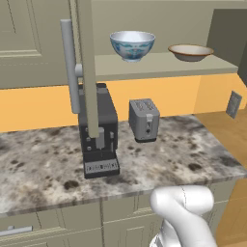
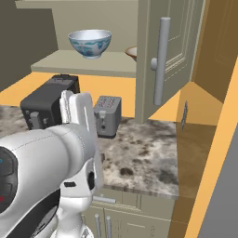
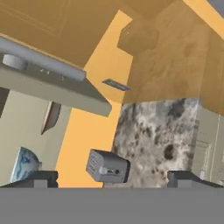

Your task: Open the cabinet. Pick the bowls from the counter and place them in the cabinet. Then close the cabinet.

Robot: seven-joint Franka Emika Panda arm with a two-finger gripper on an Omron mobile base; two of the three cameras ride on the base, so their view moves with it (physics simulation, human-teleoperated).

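Two bowls, the white and blue bowl [image 1: 132, 44] and the tan bowl [image 1: 190, 52], are sitting on the cabinet [image 1: 159, 65] shelf. The gripper [image 3: 112, 177] is hanging spread wide, holding nothing. Next job, I think: pushing the door [image 2: 160, 60] shut.

No text, label, brand or number can be read anywhere; the pale marks on the front panel of the coffee machine [image 1: 101, 167] are too blurred to make out.
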